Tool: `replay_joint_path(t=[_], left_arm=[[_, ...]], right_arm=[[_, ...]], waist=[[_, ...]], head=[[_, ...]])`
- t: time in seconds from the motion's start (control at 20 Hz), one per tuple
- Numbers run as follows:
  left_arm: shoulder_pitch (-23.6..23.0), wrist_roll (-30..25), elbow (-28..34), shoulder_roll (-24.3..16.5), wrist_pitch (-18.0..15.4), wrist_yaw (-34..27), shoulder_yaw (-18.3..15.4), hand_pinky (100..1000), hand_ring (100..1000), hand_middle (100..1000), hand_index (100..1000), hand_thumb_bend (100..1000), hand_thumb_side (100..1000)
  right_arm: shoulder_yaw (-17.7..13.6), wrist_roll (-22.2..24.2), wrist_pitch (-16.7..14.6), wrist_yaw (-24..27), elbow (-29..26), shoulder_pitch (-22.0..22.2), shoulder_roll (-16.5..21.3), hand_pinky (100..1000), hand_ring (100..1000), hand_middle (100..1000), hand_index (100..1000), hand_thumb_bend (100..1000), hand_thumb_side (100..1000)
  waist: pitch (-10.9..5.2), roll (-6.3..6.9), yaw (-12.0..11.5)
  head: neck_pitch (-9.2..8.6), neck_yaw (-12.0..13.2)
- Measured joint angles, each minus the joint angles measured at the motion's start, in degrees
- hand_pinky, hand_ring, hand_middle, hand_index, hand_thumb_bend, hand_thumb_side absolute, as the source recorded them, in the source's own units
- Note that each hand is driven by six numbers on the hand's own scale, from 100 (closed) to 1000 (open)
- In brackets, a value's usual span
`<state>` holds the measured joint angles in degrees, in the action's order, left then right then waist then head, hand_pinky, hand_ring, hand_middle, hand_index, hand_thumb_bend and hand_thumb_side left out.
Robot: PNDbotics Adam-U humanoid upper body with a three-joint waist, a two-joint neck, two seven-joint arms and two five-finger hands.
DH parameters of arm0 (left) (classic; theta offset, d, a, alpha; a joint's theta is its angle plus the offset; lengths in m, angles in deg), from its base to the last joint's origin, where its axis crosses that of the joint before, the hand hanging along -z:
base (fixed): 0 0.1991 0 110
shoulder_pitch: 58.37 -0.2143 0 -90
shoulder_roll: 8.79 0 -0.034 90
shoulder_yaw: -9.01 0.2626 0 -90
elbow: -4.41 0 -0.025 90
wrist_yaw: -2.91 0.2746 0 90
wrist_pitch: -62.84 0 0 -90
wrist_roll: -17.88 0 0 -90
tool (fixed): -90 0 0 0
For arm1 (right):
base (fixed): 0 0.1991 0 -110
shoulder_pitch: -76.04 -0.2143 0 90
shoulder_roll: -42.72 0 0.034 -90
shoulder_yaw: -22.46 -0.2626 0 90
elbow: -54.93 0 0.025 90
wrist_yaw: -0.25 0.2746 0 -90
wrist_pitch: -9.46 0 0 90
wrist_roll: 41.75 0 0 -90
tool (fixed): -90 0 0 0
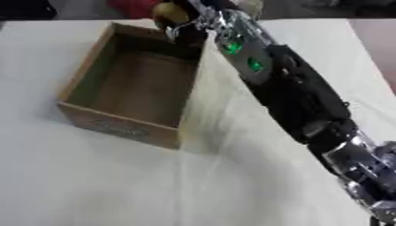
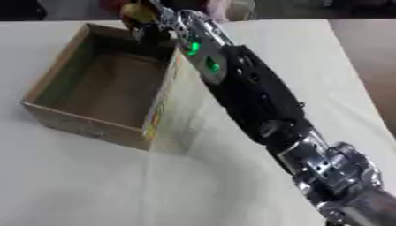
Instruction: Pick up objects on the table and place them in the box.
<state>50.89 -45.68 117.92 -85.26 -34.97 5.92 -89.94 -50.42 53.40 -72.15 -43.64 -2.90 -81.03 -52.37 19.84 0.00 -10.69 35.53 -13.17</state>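
From my console I see the white table carrying the open cardboard box, my right arm stretching past its right wall, and my right hand curled around a yellowish-brown object above its far right corner.

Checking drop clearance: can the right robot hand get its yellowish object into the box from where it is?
Probably yes. The right robot hand holds the yellowish object at the far rim of the box, whose top is open and whose inside looks bare; nothing blocks the way.
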Motion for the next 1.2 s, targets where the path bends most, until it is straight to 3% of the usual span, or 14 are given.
replay_joint_path(t=[0.3,0.45,0.65,0.8,0.85,0.9,0.95,1.05,1.2], left_arm=[[0.2,-0.1,0.0,0.4,0.1,-0.2,0.0,366,421,486,644,100,832],[0.2,-0.2,0.0,0.4,0.1,-0.2,0.1,366,421,486,644,100,832],[0.2,-0.3,0.0,0.4,0.2,-0.2,0.2,366,422,487,644,100,831],[0.3,-0.3,0.0,0.4,0.2,-0.2,0.3,366,422,487,644,100,831],[0.3,-0.3,0.0,0.4,0.2,-0.2,0.3,366,422,487,644,100,831],[0.3,-0.3,0.0,0.4,0.2,-0.2,0.3,366,422,487,644,100,831],[0.3,-0.3,0.0,0.4,0.2,-0.2,0.4,366,422,487,644,100,831],[0.3,-0.3,0.0,0.4,0.2,-0.2,0.4,366,423,487,644,100,831],[0.3,-0.4,0.0,0.4,0.2,-0.2,0.4,365,423,487,644,100,830]], right_arm=[[-2.0,-1.4,-1.0,-4.5,5.5,0.3,-2.9,645,643,514,728,100,109],[-2.2,0.1,-1.5,-5.5,5.9,0.4,-3.2,672,691,580,778,100,177],[-1.8,5.0,-2.4,-7.6,6.1,0.2,-3.2,713,762,695,832,100,311],[-1.6,11.7,-3.1,-10.7,6.5,-0.6,-3.2,764,827,770,871,113,428],[-1.6,14.0,-3.5,-12.1,6.5,-1.1,-3.2,782,852,792,883,300,479],[-1.6,16.1,-3.9,-13.3,6.5,-1.3,-3.2,803,885,827,912,542,507],[-1.7,18.0,-4.3,-14.6,6.5,-1.6,-3.2,821,912,851,924,637,501],[-1.9,20.8,-5.0,-16.4,6.4,-1.9,-3.2,850,956,888,945,756,532],[-2.1,23.4,-5.7,-18.3,5.9,-2.1,-3.1,866,970,901,953,799,585]], waist=[[-0.04,0.21,-0.1],[-0.05,0.21,-0.2],[-0.05,0.18,-0.2],[-0.05,0.11,-0.2],[-0.06,0.08,-0.2],[-0.06,0.04,-0.2],[-0.07,-0.01,-0.2],[-0.07,-0.08,-0.2],[-0.08,-0.12,-0.2]], head=[[-0.46,-0.2],[-0.54,-0.2],[-0.54,-0.3],[-0.54,-0.3],[-0.54,-0.3],[-0.54,-0.3],[-0.53,-0.3],[-0.52,-0.3],[-0.51,-0.3]])
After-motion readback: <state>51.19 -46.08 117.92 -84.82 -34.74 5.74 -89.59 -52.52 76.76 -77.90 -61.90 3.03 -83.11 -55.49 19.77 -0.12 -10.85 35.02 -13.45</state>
